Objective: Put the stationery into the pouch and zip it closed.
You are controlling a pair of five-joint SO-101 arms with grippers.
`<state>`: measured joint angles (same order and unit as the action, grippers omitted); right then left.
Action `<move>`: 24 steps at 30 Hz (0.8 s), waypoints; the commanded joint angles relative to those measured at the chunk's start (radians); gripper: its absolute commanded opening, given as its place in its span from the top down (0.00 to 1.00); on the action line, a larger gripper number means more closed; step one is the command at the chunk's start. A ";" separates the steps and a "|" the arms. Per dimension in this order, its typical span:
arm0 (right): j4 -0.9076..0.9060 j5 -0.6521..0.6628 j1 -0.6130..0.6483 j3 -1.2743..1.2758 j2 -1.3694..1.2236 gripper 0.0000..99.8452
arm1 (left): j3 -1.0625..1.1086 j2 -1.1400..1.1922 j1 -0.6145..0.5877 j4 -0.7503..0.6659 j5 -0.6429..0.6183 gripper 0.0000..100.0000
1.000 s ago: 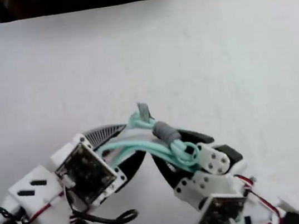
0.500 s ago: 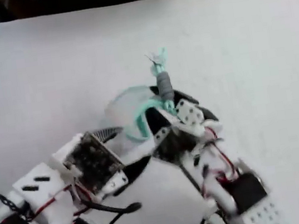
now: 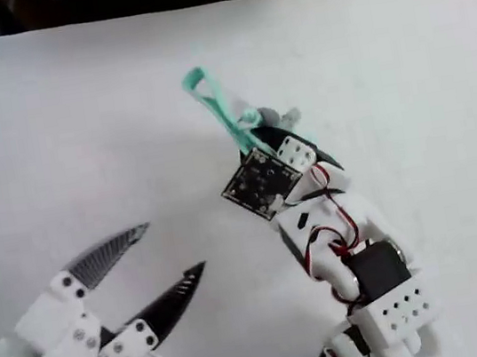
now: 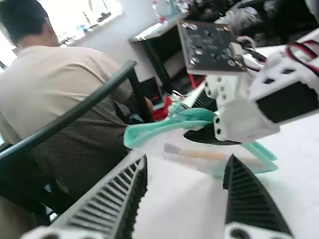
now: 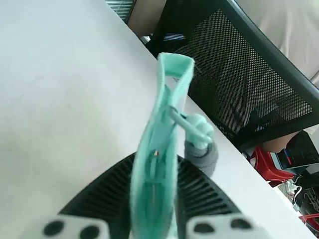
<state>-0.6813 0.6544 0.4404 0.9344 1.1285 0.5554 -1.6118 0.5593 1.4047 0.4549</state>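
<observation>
1. The pouch (image 3: 213,109), clear with mint-green edging, is held edge-on above the white table (image 3: 400,56). A thin stick-like item (image 4: 194,153) is seen inside, and a grey toggle (image 5: 202,157) hangs at its zip.
2. The pouch is clamped between the jaws of the right gripper (image 3: 259,136).
3. The left gripper (image 3: 173,248) is set well apart from it, jaws spread wide, with nothing held.

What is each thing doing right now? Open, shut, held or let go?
Pouch: held on edge, pinched in the right gripper; whether the zip is fully shut cannot be told.
Thin stick: lying inside the clear pouch.
Right gripper: shut on the pouch.
Left gripper: open, holding nothing, apart from the pouch.
</observation>
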 commanded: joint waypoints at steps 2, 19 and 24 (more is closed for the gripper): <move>-0.073 0.009 0.001 -0.092 0.008 0.98 | 0.069 -0.016 -0.180 -0.163 -0.002 0.75; -0.173 -0.215 0.096 -0.071 0.107 0.98 | 0.256 0.133 -0.209 -0.342 -0.408 0.75; -0.162 -0.244 0.108 0.006 0.263 0.98 | 0.265 0.147 -0.084 -0.358 -0.509 0.75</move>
<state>-0.8516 0.4273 0.5340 0.9298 1.3065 0.8286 -1.4845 0.3751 1.0549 0.0222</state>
